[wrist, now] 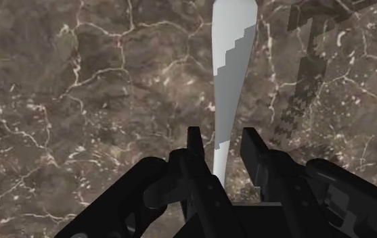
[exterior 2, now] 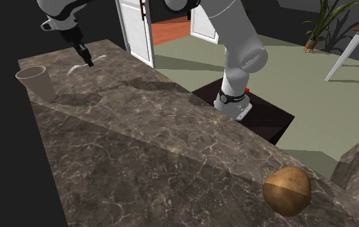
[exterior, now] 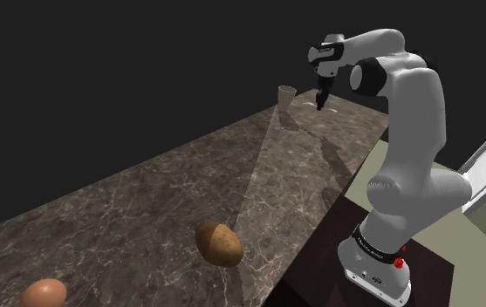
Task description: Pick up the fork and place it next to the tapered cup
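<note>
A white fork (wrist: 234, 61) runs lengthwise between my black gripper's (wrist: 223, 138) fingers, which are open around its handle end. It lies on the dark marble counter (wrist: 78, 101); the shadow apart from it is the gripper's. In the second exterior view the gripper (exterior 2: 89, 62) is open around the fork (exterior 2: 78, 67) at the counter's far end, to the right of the tan tapered cup (exterior 2: 35, 80), which stands upright. In the shoulder view the gripper (exterior: 321, 106) points down just right of the cup (exterior: 286, 96).
A brown potato-like lump (exterior: 219, 242) lies near the counter's front edge, also seen as (exterior 2: 287, 189). A second brown rounded object (exterior: 43, 293) sits at the shoulder view's lower left. My stand (exterior 2: 249, 116) is beside the counter (exterior 2: 171, 129); white doors (exterior 2: 136, 26) stand behind.
</note>
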Robot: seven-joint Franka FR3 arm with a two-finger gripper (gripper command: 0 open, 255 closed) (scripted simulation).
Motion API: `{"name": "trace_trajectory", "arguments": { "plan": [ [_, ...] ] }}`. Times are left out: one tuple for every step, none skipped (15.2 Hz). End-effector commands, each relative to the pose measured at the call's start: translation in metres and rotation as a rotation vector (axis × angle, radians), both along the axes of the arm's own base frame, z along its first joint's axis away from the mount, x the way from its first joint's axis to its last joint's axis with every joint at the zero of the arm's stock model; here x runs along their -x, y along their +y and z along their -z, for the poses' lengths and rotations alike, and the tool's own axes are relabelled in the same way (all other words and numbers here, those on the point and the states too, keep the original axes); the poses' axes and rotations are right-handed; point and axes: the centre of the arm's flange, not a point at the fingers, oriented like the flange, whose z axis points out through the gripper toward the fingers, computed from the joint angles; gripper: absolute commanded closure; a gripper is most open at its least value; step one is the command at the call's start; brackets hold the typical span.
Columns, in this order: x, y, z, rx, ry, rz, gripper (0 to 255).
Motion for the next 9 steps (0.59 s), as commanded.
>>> {"name": "trace_trajectory", "arguments": {
  "plan": [
    [0.0,0.0,0.01,0.001,-0.001,0.0,255],
    [0.0,0.0,0.015,0.001,-0.001,0.0,255],
    [0.0,0.0,0.02,0.001,-0.001,0.0,255],
    [0.0,0.0,0.026,0.001,-0.001,0.0,255],
    [0.0,0.0,0.031,0.001,-0.001,0.0,255],
    [0.0,0.0,0.036,0.001,-0.001,0.0,255],
    [0.0,0.0,0.041,0.001,-0.001,0.0,255],
    [0.0,0.0,0.047,0.001,-0.001,0.0,255],
    [0.0,0.0,0.052,0.001,-0.001,0.0,255]
  ]
}}
